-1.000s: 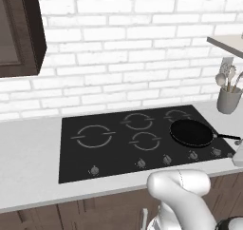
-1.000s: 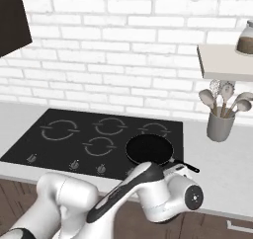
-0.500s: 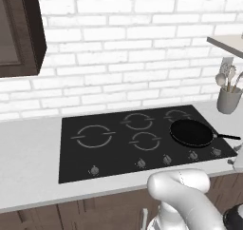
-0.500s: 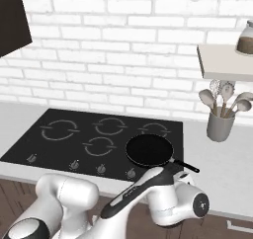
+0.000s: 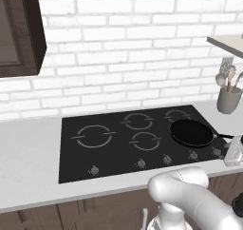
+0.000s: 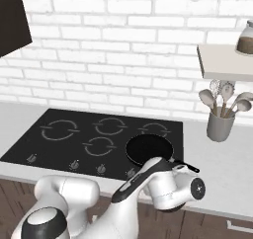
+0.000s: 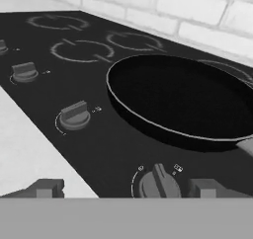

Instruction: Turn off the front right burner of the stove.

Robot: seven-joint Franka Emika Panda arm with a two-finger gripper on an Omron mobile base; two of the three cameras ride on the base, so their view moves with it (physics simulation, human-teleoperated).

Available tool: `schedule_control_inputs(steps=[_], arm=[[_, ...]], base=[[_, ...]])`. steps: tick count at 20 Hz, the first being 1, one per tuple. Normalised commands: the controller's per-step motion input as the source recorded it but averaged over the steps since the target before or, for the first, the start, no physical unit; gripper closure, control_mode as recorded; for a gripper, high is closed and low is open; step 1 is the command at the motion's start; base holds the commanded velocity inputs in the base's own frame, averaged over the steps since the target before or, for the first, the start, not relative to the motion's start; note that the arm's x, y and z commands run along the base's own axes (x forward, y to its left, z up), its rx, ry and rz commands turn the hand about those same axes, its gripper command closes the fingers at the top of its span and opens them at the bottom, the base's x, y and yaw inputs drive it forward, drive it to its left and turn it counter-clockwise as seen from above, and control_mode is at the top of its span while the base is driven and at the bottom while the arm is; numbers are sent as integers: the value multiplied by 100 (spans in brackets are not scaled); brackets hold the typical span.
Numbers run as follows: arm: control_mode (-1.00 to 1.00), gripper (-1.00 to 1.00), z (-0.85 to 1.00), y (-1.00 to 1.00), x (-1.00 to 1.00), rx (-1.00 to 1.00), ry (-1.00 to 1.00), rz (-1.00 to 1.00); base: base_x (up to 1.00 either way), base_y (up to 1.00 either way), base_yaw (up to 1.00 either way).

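Closing in: your gripper [image 7: 123, 188] has dropped toward the stove's [image 5: 95, 153] front right corner.
Jaws: spread, flanking the knob [image 7: 158, 182].
Pan [image 7: 183, 99]: over the front right burner.

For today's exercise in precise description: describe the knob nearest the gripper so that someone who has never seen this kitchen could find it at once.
Start at the stove, set in the grey counter, and find its front row of knobs. Go to the end under the black frying pan. The knob between the gripper fingertips is it: its ridge stands turned, unlike its level neighbours.
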Motion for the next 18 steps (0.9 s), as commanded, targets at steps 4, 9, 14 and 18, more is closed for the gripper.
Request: schedule_control_inputs(steps=[4, 9, 14, 18], arm=[[-100, -100, -18, -2, 28, 0, 14, 11], [-100, -100, -11, -7, 27, 0, 10, 11], [-100, -100, -7, -6, 5, 0, 1, 0], [-100, -100, -28, -11, 0, 0, 0, 0]], base=[[0, 0, 0], [0, 0, 0], [0, 0, 0], [0, 0, 0]])
